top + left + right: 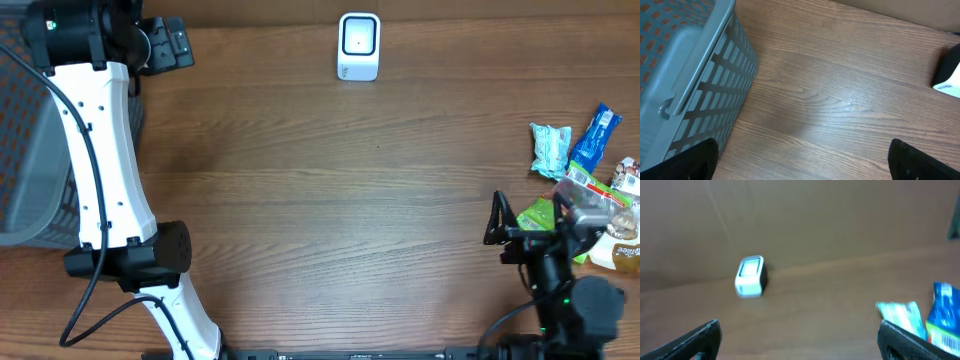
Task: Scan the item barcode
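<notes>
Overhead: fixed high above, looking straight down on the whole brown wood-grain worktop; its far edge lies at the top of the view.
Left wrist: close over the worktop's far left part, tilted steeply down; a grey slatted plastic basket fills its left side, and a white box-shaped scanner is cut by its right edge.
Right wrist: low and nearly level, facing the far side; the scanner sits well off and blurred, while a blue snack packet and a pale green crumpled packet lie near at right.
Shared: the scanner shows in all three views; the basket in overhead and left wrist; both packets in overhead and right wrist.
</notes>
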{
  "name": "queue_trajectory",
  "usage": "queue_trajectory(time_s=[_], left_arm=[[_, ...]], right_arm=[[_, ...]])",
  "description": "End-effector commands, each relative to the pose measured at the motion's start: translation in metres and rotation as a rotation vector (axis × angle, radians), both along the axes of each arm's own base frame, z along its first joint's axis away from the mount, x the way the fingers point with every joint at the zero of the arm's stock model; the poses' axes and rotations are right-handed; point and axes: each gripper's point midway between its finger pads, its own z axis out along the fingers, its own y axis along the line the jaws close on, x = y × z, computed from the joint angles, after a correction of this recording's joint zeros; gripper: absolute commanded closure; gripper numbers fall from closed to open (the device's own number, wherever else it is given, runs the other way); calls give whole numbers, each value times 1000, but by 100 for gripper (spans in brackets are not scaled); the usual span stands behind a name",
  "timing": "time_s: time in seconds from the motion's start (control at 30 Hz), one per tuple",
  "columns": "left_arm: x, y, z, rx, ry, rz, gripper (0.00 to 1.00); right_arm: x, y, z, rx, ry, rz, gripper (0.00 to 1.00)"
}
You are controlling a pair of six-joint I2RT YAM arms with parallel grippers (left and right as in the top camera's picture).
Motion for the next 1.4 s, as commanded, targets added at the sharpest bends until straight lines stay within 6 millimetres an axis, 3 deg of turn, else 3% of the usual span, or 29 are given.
queue_trajectory(time_s=[0.0, 0.1, 0.3, 1.37], left_arm=[[-4, -3, 13, 12, -33, -16, 0], [-4, -3, 13, 12, -33, -16, 0], [-4, -3, 13, 12, -33, -16, 0], [-4, -3, 13, 12, -33, -16, 0]], right_arm=[[6, -8, -27, -14, -78, -46, 0], [8, -1, -48, -11, -127, -11, 0], [8, 5, -59, -9, -81, 6, 0], [8, 9, -59, -1, -80, 22, 0]])
